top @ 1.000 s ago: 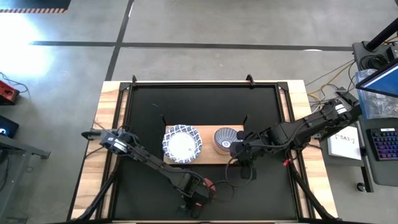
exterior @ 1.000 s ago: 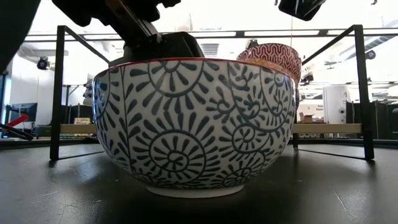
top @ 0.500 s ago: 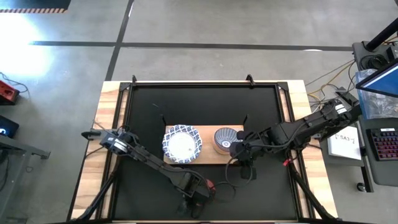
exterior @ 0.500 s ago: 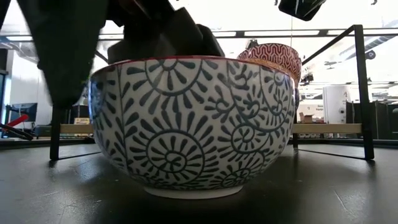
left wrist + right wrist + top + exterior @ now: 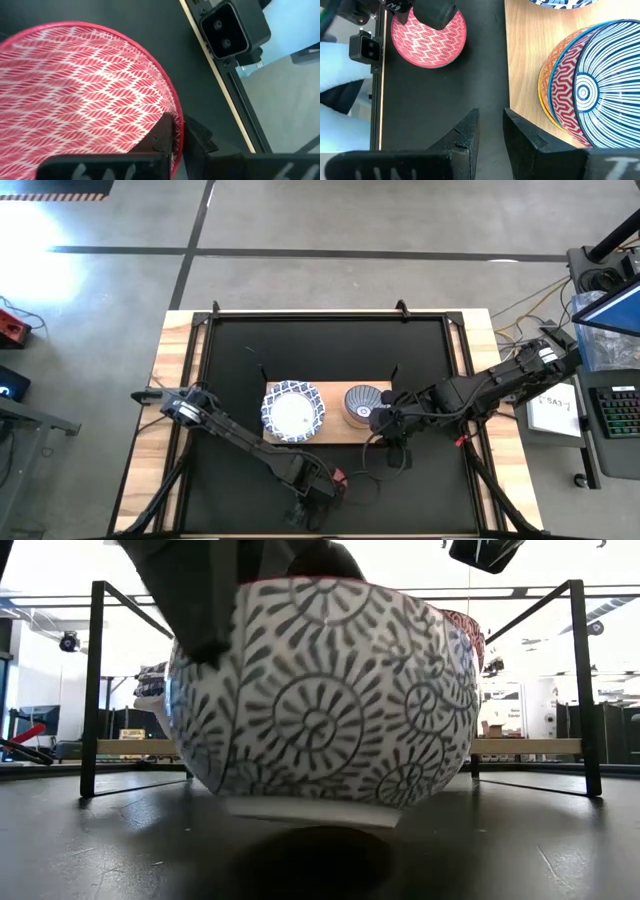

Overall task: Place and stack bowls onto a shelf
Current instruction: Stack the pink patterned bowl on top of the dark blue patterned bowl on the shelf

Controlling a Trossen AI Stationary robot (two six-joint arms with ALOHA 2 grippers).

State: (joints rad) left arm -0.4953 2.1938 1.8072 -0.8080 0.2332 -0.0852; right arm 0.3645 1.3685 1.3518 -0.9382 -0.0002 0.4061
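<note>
At the high view's lower centre, the left gripper [image 5: 176,137] pinches the red-lined patterned bowl's [image 5: 75,95] rim; the shelf [image 5: 335,430] lies just above. Right gripper [image 5: 490,132] waits, jaws slightly parted.

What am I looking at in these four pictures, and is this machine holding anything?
Two robot arms work at a black table. One picture looks down from above, one sits at table height, and one camera rides on each wrist. On the wooden shelf lie a wide blue-and-white bowl and a stack of bowls. The left arm's jaws pinch the rim of a red-lined bowl, which sits tilted. The right arm's jaws stand open and empty beside the stack.
</note>
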